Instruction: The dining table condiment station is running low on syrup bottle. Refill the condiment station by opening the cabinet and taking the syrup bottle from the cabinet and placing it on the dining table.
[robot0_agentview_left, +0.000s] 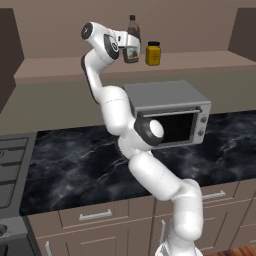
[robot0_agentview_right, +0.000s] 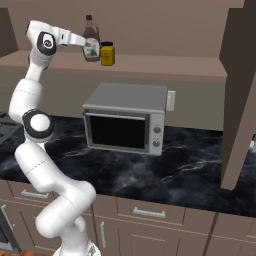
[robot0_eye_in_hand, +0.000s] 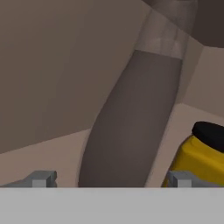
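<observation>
My jaws (robot0_agentview_left: 128, 46) are spread wide and released, one fingertip to each side of the syrup bottle (robot0_agentview_left: 132, 39), gripping nothing yet. In the hand view the bottle's dark body (robot0_eye_in_hand: 127, 131) rises between my two fingertips, leaning toward one o'clock because my wrist is rolled, with its clear, empty upper part up near twelve. The bottle stands upright on the open shelf of the cabinet (robot0_agentview_right: 150, 64); the cabinet's door (robot0_agentview_right: 240, 90) hangs swung out at three o'clock in the right base view, so I judge the opening step done. The step in hand is the grasp.

The yellow jar (robot0_agentview_left: 153, 53) with its black lid stands just beside the bottle, at its three o'clock from the left base view, and in the hand view it sits at four o'clock, right behind one fingertip. That is my worry: I cannot tell whether that fingertip touches the jar.

Next I should clench squarely on the bottle's body, at label height rather than on the narrow neck, then lift it straight off the shelf and draw it back, clear of the jar and of the toaster oven (robot0_agentview_right: 127, 120) on the marble tabletop (robot0_agentview_right: 150, 170) below, before carrying it to the dining table.
</observation>
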